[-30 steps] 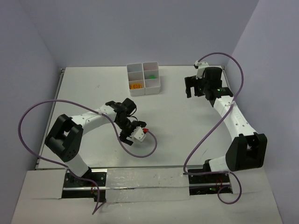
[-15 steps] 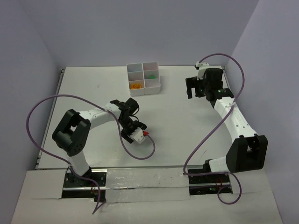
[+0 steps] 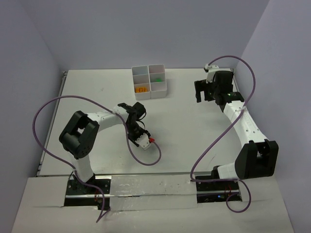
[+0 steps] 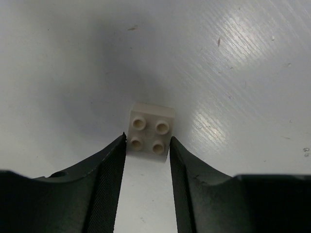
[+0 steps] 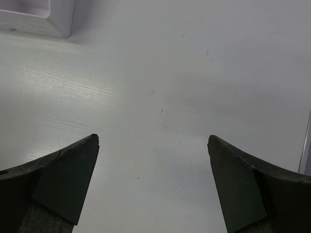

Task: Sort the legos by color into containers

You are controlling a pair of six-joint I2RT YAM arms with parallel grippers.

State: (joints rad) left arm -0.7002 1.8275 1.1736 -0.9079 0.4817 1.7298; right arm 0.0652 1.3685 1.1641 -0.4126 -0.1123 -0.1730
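Note:
A white two-by-two lego [image 4: 150, 132] lies studs-up on the table in the left wrist view. My left gripper [image 4: 147, 140] points down at it, and both fingertips are closing on the sides of its near half. The brick itself is hidden under the gripper in the top view. The white six-compartment tray [image 3: 150, 81] stands at the back centre. It holds orange-yellow legos [image 3: 141, 89] in its near left cell and a green lego [image 3: 156, 77] in a right cell. My right gripper [image 3: 203, 91] hovers open and empty over bare table at the right.
A corner of the tray [image 5: 36, 19] shows at the upper left of the right wrist view. A purple cable [image 3: 154, 158] loops above the table just in front of the left wrist. The table's left edge [image 3: 53, 111] and side walls bound the space.
The left jaws have narrowed from wide open toward the sides of the white lego. The left arm's elbow swung right. The right arm has barely moved.

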